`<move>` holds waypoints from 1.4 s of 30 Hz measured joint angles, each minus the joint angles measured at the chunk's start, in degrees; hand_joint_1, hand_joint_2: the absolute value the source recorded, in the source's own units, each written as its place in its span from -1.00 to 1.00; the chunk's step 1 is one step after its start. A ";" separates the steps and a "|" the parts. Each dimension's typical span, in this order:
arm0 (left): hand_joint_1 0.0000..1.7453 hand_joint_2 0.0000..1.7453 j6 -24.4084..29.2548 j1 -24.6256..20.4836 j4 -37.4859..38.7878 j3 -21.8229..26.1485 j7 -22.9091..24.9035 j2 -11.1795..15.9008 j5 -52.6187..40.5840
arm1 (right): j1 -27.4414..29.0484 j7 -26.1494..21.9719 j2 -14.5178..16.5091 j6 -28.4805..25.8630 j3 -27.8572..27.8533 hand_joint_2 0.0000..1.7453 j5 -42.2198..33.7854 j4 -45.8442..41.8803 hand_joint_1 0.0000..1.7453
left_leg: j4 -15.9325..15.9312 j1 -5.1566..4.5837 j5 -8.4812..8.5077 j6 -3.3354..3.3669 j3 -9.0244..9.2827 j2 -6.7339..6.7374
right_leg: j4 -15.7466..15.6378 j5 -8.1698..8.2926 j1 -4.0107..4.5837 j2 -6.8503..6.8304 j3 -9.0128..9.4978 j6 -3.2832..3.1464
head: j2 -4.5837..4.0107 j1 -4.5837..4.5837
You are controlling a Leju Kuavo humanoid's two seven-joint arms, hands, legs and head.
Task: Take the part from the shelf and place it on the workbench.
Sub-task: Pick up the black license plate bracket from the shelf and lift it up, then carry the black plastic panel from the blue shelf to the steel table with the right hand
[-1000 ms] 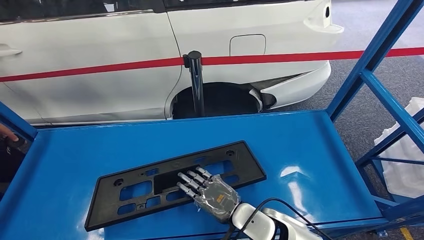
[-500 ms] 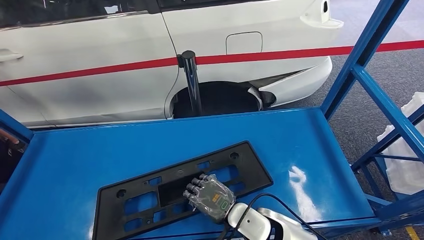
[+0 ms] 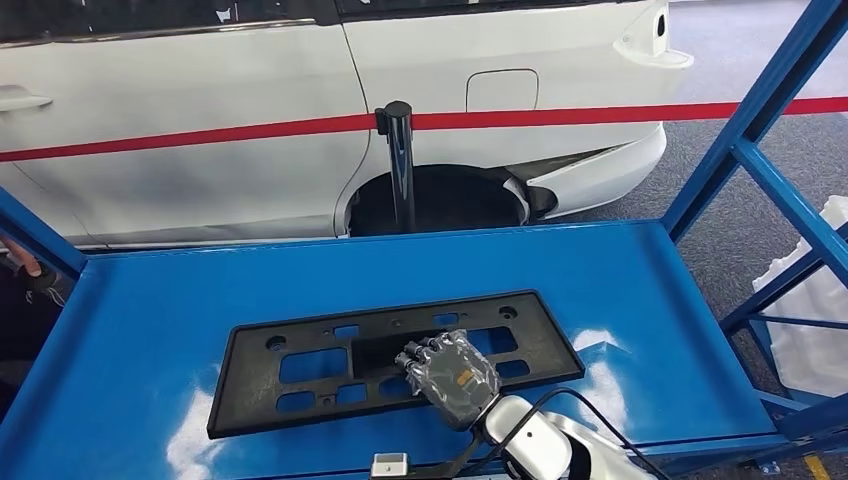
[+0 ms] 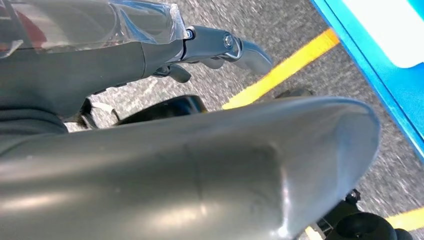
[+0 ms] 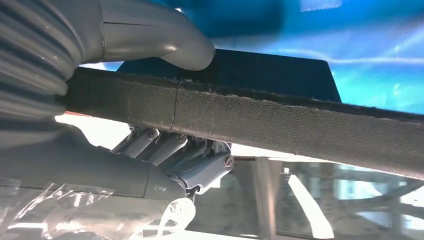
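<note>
Overhead, the black part is being gripped by the right hand at its near long edge, fingers curled over the top; the part is being held just above the blue shelf, and its underside is hidden. The right arm is being cut off by the bottom edge of the frame. Behind the shelf, a white car, a red barrier belt and its black post are being seen.

At the left wrist, the left hand is being shown hanging over grey floor with a yellow line; it is open.

At the right wrist, the part's edge is being pinched between thumb and fingers.

Compared with a second ago, the fingers are now curled rather than stretched flat, and the part is being held squarer to the shelf.
</note>
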 joint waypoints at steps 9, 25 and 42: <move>-1.00 -1.00 -1.67 -0.07 -0.01 1.03 -20.01 0.08 2.80 | 6.09 -7.26 -3.06 -26.20 -9.61 1.00 -24.72 -12.89 1.00 | 0.35 -0.10 -0.12 0.33 -0.49 -0.05 | -0.84 1.35 -0.20 0.13 -0.05 3.38 | 0.00 0.03; -1.00 -1.00 -2.97 -0.80 -0.01 3.33 -25.53 0.57 1.10 | 15.88 -27.15 -5.46 -38.10 -21.52 1.00 -47.06 -35.21 1.00 | 0.19 0.40 -0.06 0.18 -0.50 -0.04 | -0.83 1.27 0.28 0.14 -0.12 3.25 | 0.00 0.03; -1.00 -1.00 -2.58 -0.88 -0.01 4.11 -12.77 0.65 4.00 | 19.57 -36.39 -5.68 -40.10 -26.50 1.00 -73.10 -38.76 1.00 | 0.18 0.40 -0.06 0.17 -0.56 -0.07 | -0.82 1.27 0.29 0.11 -0.11 3.24 | 0.00 0.02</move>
